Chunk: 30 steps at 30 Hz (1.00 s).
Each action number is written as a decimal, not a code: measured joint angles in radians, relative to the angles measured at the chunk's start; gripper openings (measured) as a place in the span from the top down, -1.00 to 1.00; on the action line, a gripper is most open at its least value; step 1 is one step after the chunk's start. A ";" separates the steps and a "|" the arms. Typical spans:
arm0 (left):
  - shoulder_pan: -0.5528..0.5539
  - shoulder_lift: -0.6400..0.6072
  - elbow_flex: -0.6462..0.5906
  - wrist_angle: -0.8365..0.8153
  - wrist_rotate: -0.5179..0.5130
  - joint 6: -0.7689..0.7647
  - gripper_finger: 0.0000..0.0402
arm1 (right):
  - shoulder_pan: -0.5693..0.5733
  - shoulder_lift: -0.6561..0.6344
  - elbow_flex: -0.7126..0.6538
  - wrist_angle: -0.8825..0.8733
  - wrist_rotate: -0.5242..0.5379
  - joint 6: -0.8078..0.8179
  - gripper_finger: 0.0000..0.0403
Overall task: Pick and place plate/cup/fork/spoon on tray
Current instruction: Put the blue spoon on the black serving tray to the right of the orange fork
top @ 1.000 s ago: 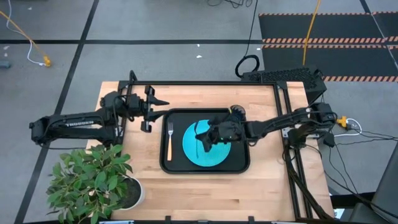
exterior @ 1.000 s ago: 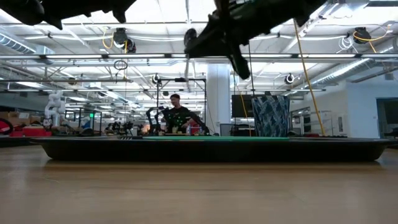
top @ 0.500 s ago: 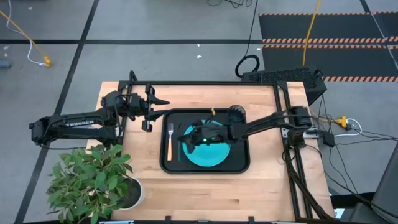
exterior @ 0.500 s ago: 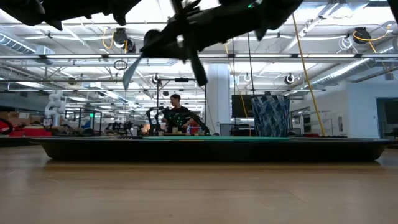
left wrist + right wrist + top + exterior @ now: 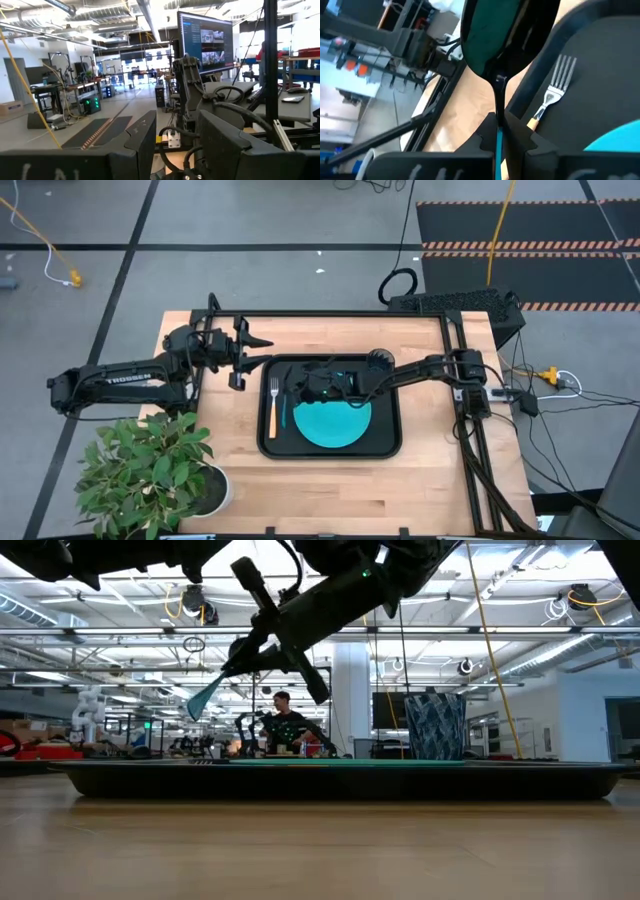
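The black tray (image 5: 392, 442) lies mid-table. On it lie the turquoise plate (image 5: 340, 425) and, by the left rim, the orange-handled fork (image 5: 272, 412). The dark cup (image 5: 380, 361) stands in the tray's far right corner. My right gripper (image 5: 303, 386) hovers over the tray's far left part, shut on the spoon (image 5: 283, 408), which hangs just right of the fork. In the right wrist view the spoon's dark bowl (image 5: 502, 35) sticks out past the fingertips. My left gripper (image 5: 247, 356) waits open above the table at the tray's far left corner. My right gripper pinches the spoon's light blue handle (image 5: 497, 139) between its two fingers, close to the dark neck. The bowl reaches out beyond the fingertips. The spoon is lifted clear of the tray and slants downward (image 5: 205, 697) in the low view.
A leafy plant in a white pot (image 5: 150, 470) stands at the table's near left corner. A black frame (image 5: 455, 380) runs along the table's far and right edges. Bare wood (image 5: 330, 490) lies near of the tray. A person (image 5: 285, 725) is far off in the room.
My right gripper has carried the spoon from above the plate toward the table's left edge, to the tray's left part beside the fork. It has tipped, so the spoon now slants down, still clear of the tray.
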 joint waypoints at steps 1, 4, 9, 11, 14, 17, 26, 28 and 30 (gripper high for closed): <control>0.003 0.000 0.000 0.000 0.000 0.000 0.26 | -0.004 0.000 0.000 -0.008 -0.002 0.019 1.00; 0.008 0.000 0.000 0.000 0.000 -0.001 0.26 | -0.009 0.000 0.000 -0.038 -0.025 0.042 1.00; 0.009 0.000 0.000 0.003 0.000 -0.001 0.26 | -0.011 0.000 0.000 -0.038 -0.026 0.039 1.00; 0.009 0.000 0.000 0.005 0.000 -0.001 0.26 | -0.010 0.007 0.000 -0.034 -0.026 0.037 1.00; 0.009 0.000 0.000 0.007 0.000 -0.002 0.26 | -0.010 0.038 0.000 0.003 -0.049 0.047 1.00; 0.009 0.000 0.000 0.008 0.000 0.000 0.26 | -0.010 0.081 0.000 0.075 -0.092 0.057 1.00; 0.009 0.000 0.000 0.008 -0.001 0.000 0.26 | -0.012 0.129 0.026 0.077 -0.109 0.068 1.00; 0.011 0.000 0.000 0.007 -0.001 0.000 0.26 | -0.014 0.129 0.030 0.060 -0.108 0.067 1.00; 0.012 0.000 0.000 0.007 -0.001 -0.001 0.26 | -0.016 0.129 0.030 0.045 -0.108 0.063 1.00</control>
